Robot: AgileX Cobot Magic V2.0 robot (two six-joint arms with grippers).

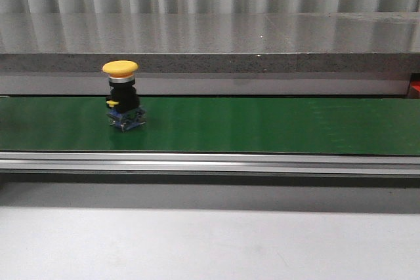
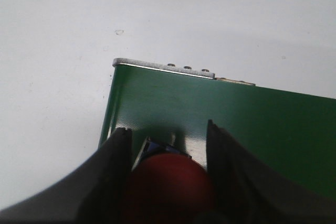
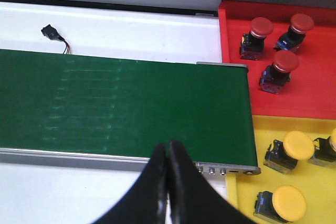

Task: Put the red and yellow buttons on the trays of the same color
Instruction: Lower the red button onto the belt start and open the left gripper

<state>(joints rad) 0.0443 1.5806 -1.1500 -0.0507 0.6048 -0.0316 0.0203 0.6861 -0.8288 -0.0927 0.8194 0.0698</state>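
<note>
Gripped between the left gripper [image 2: 167, 145] fingers, a red button [image 2: 168, 187] hangs over the green conveyor belt [image 1: 262, 126] end. On the belt's left stretch, a yellow button [image 1: 121, 96] stands upright. Farther right, the right gripper [image 3: 168, 153] is pinched together, empty, beside the red tray [image 3: 315, 87] and yellow tray [image 3: 315, 182], three buttons each.
</note>
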